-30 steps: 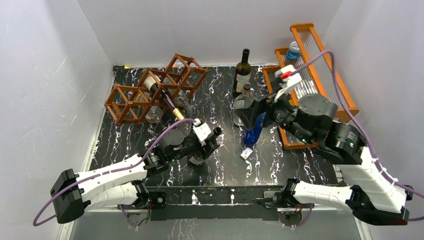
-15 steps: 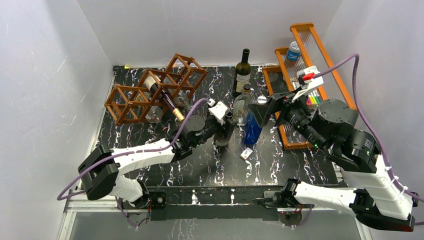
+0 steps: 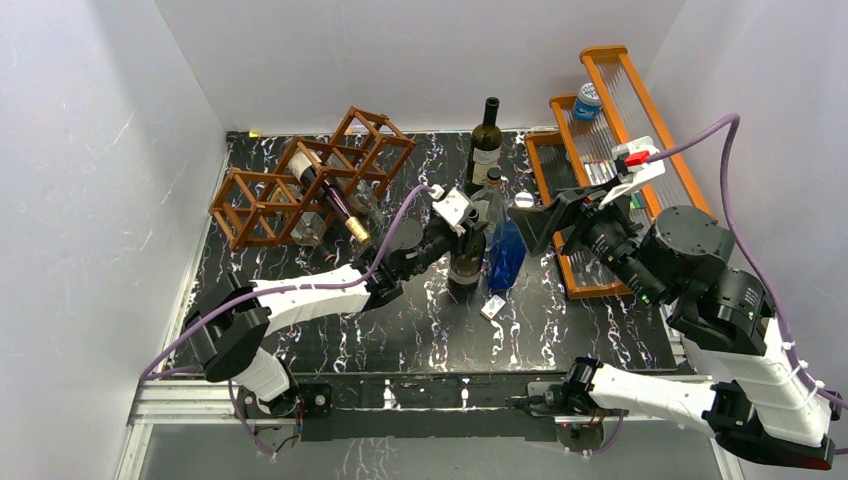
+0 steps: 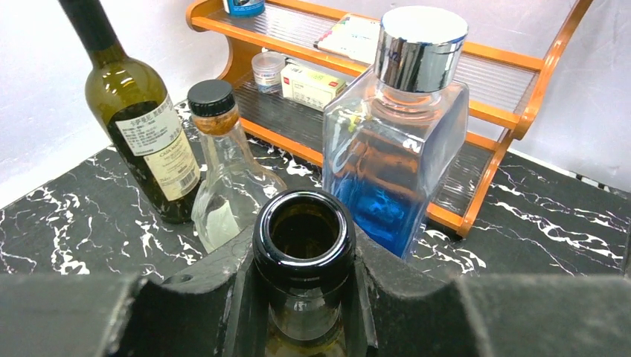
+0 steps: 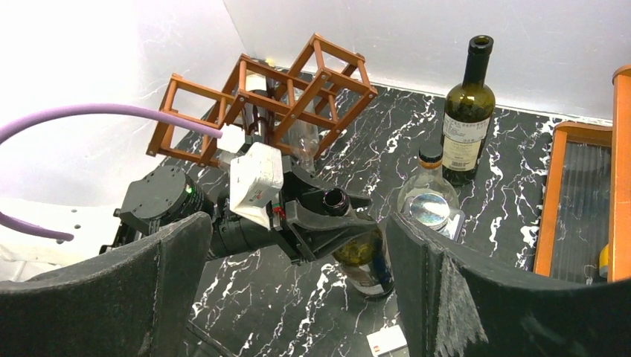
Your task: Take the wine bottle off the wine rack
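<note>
Left gripper (image 4: 302, 294): pinched on the neck of an open dark wine bottle (image 4: 303, 236), one finger on each side, just under the lip. Bottle upright, base on the black marbled surface (image 3: 420, 335), off the wine rack (image 3: 310, 178) and well to its right.

Wine rack: back left of the surface, lattice resting on its angled cells. Second bottle (image 3: 330, 197) lying in one cell, gold-capped neck poking out toward the front.

Just beside the held bottle: blue square bottle (image 4: 394, 160) with silver cap to its right, clear bottle (image 4: 225, 182) with black cap behind it, green labelled bottle (image 4: 145, 126) farther back.

Right gripper (image 3: 538, 218): spread wide, holding nothing, hanging above the surface to the right of the blue bottle.

Orange shelf (image 4: 521, 111): along the right side, small items on it.

Small white box (image 3: 492, 307): flat on the surface in front of the blue bottle.
</note>
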`<state>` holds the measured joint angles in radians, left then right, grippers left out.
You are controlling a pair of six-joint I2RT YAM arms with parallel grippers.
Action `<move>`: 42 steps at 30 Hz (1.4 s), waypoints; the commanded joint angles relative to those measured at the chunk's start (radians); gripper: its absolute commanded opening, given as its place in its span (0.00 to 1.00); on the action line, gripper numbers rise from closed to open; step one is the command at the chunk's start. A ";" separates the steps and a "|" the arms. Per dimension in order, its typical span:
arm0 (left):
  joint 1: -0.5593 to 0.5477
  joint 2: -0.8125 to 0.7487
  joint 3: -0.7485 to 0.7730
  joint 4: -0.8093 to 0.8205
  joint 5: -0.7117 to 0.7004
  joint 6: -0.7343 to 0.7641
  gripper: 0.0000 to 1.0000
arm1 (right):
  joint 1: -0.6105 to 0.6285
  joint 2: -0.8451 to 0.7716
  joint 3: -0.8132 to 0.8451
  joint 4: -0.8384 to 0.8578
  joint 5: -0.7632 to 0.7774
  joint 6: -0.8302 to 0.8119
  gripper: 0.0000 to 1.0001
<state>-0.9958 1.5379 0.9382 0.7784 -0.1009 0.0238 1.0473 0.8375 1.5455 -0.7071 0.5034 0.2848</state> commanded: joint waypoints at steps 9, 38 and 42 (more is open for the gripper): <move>0.005 -0.060 0.053 -0.155 0.057 0.023 0.83 | 0.002 0.034 -0.012 0.034 0.020 -0.033 0.98; 0.922 -0.512 0.249 -1.282 0.053 -0.307 0.98 | 0.017 0.674 0.182 0.194 -0.321 -0.159 0.98; 0.922 -0.542 0.244 -1.324 0.009 -0.306 0.98 | 0.034 0.830 0.285 0.144 -0.309 -0.108 0.98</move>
<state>-0.0742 1.0496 1.1629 -0.4683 -0.0387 -0.2680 1.0637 1.5703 1.7203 -0.5644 0.2199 0.1390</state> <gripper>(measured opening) 0.981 0.981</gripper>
